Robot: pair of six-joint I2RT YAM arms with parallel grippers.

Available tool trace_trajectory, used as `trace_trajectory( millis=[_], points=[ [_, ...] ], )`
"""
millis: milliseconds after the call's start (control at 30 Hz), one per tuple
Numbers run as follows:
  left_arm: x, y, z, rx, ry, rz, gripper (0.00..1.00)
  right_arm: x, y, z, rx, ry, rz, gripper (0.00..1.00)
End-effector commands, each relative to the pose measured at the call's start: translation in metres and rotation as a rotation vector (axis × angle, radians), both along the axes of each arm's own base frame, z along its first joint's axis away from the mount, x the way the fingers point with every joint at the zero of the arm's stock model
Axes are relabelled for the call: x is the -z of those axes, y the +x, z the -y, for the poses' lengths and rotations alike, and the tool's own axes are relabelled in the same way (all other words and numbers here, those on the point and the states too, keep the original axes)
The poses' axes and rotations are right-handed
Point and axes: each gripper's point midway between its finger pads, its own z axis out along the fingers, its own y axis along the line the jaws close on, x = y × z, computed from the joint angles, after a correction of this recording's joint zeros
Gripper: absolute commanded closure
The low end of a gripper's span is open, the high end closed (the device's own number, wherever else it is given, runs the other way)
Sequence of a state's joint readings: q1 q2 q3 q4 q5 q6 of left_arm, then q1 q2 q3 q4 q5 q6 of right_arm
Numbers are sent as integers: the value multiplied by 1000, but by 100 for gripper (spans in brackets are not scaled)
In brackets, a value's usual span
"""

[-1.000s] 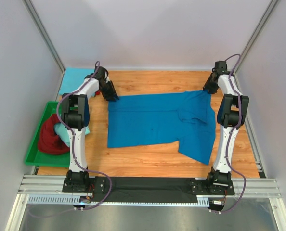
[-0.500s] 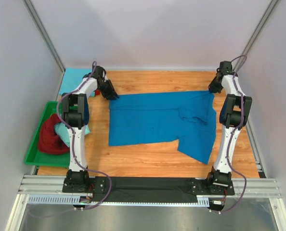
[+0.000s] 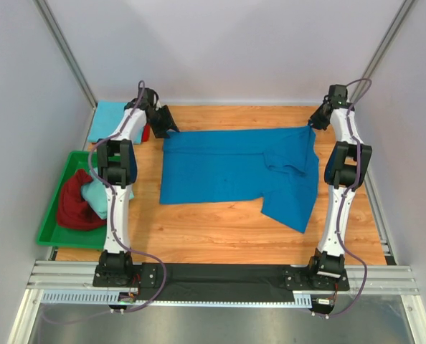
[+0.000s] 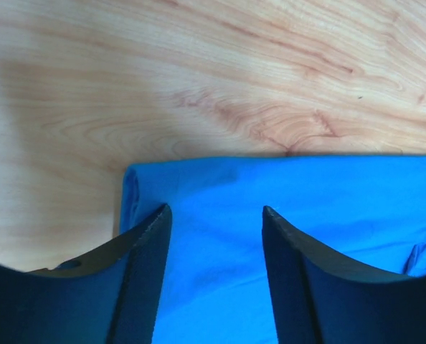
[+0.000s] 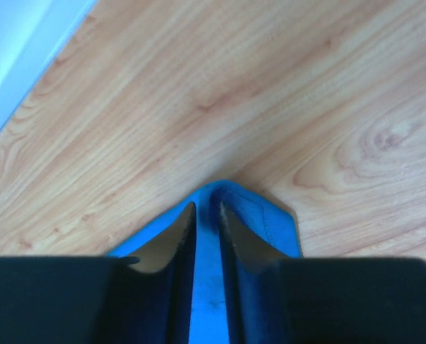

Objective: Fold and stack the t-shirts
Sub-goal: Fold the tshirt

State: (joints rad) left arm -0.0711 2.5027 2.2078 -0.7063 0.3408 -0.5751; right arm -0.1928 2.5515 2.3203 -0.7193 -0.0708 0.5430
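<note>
A royal blue t-shirt (image 3: 231,170) lies spread flat across the wooden table, one sleeve hanging toward the near right. My left gripper (image 3: 171,128) hovers at its far left corner. In the left wrist view the left gripper (image 4: 214,212) is open, with the shirt (image 4: 292,201) lying flat beneath and nothing pinched. My right gripper (image 3: 313,123) is at the far right corner. In the right wrist view the right gripper (image 5: 206,208) is shut on that corner of the shirt (image 5: 267,218), with blue cloth squeezed between the fingers.
A green tray (image 3: 49,211) at the left edge holds a maroon shirt (image 3: 73,206) and a pale aqua one (image 3: 97,195). A sky blue shirt (image 3: 111,113) lies at the far left corner, a bit of red cloth (image 3: 145,133) beside it. Walls close in on three sides.
Both grippers moved toward the back wall, drawing the shirt's far edge straighter and farther back. The left gripper has opened and let go of its corner.
</note>
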Motion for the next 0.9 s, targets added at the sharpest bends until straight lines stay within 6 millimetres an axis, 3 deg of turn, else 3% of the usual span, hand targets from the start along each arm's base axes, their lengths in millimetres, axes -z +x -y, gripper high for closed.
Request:
trace_trajectory(
  millis=[0,33,67,100,133,167,233,333,367,400,433,467,500,533,567,600,633,667,700,733,767,867],
  points=[
    [-52,-1,-13,7,61,79,38,-44,12,5,22,-6,80,77],
    [-57,-5,-15,6,79,83,35,-55,9,6,25,-14,86,72],
    [-79,-9,-16,9,91,113,33,-61,5,8,31,-33,78,67],
    [-89,-13,-14,20,103,129,32,-62,-5,9,35,-40,45,60],
    [-93,-19,-16,30,128,130,31,-80,-11,9,35,-54,54,58],
    [-111,-28,-17,38,141,145,31,-77,-21,11,38,-67,23,53],
    [-129,-44,-15,61,181,167,29,-86,-37,8,30,-68,-5,51],
    [-136,-74,-16,89,242,159,32,-93,-71,3,42,-75,-55,47],
    [-136,-83,-17,95,250,150,33,-113,-82,1,44,-83,-35,47],
    [-133,-94,-18,96,253,133,34,-97,-103,-7,37,-74,-107,46],
    [-113,-115,-19,102,249,64,38,-97,-115,-10,36,-70,-126,45],
    [-124,-129,-19,85,234,71,42,-98,-138,-17,25,-54,-149,44],
    [-121,-141,-18,83,222,58,45,-98,-149,-19,26,-47,-162,44],
    [-112,-171,-17,89,203,23,51,-101,-161,-22,29,-45,-169,44],
    [-109,-180,-12,86,182,31,52,-99,-173,-31,11,-6,-186,43],
    [-104,-195,-9,72,160,12,54,-97,-198,-38,5,12,-213,43],
    [-92,-224,-9,70,147,-28,57,-92,-213,-44,12,35,-238,43],
    [-86,-235,-7,64,139,-30,58,-89,-226,-53,5,69,-253,43],
    [-80,-248,-1,50,120,-47,58,-100,-241,-61,8,90,-230,43],
    [-58,-271,-4,39,131,-108,58,-73,-270,-70,11,125,-316,44],
    [-60,-278,-5,19,128,-89,58,-72,-283,-83,5,154,-325,44],
    [-37,-302,-13,-73,137,-154,54,-57,-330,-110,-29,156,-367,44]
  ],
)
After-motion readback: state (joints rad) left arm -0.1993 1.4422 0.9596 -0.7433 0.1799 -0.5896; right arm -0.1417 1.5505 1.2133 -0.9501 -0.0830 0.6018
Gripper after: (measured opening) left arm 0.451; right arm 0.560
